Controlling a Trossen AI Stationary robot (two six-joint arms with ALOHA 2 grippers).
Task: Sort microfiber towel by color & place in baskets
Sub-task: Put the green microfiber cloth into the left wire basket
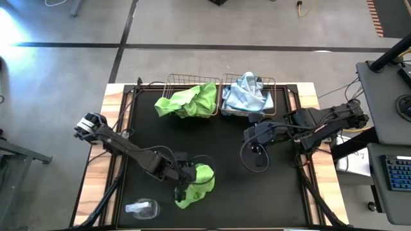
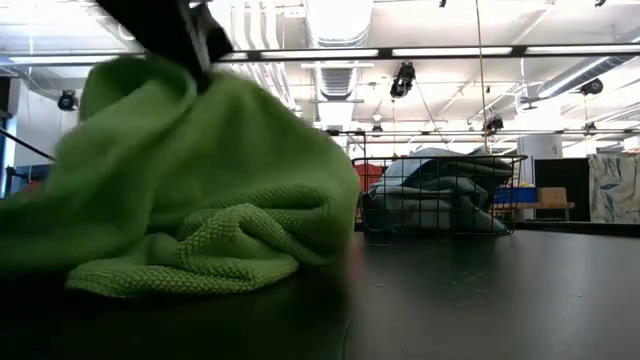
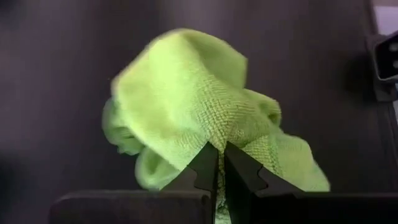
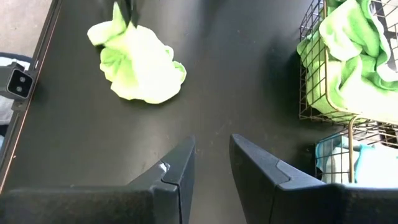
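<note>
Our left claw point(image 1: 184, 181) is pressed together, pinching a lime towel point(image 1: 199, 183) on the bench point(image 1: 270, 199), well short of the green-filled basket point(image 1: 189, 96). We judge the thin pinch could slip during lifting. Beside the blue basket point(image 1: 249, 96), our right claw point(image 1: 250, 136) waits, fingers slightly spread, empty.

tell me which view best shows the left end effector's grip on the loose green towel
The left wrist view: the left end effector is shut on the green towel right at its fingertips. The high view shows the arm covering the pinch, the low view mostly cloth, the right wrist view only a distant glimpse.
</note>
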